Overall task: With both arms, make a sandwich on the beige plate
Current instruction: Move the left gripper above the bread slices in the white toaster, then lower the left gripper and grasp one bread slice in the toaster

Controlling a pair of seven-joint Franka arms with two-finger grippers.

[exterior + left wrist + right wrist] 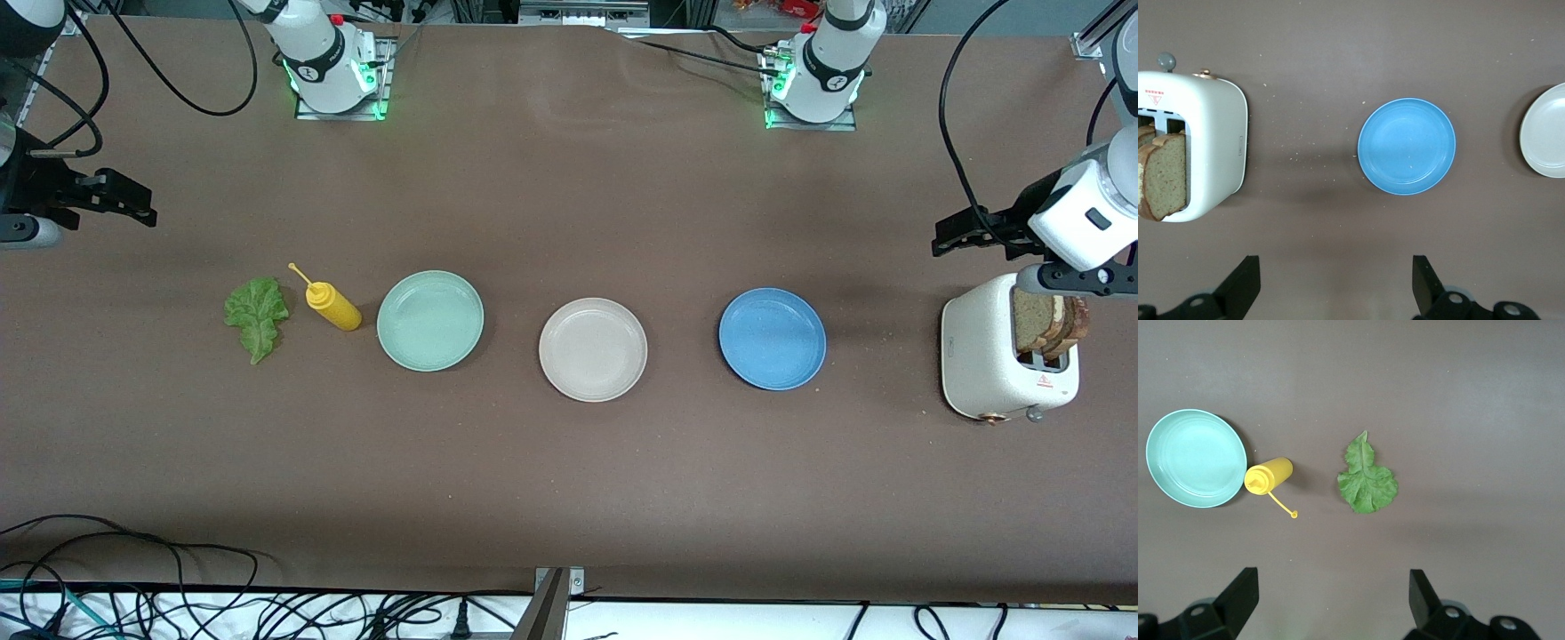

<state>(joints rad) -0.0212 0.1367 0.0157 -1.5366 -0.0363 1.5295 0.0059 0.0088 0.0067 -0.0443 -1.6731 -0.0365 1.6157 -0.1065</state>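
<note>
Bread slices (1049,322) at middle right are standing in the toaster (996,360), looking light and crumbly, best pinched by the exposed crust, while the left gripper (1331,287) and right gripper (1328,603) are both hanging wide open and empty.

The toaster (987,356) carries a small red warning triangle sign with print too small to read.

A mint plate (430,320) sits left of centre on the brown tabletop (569,178), a yellow bottle (332,305) just beside it at its left. A blue plate (772,338) lies right of centre. A white toaster (991,360) stands at the right edge.
</note>
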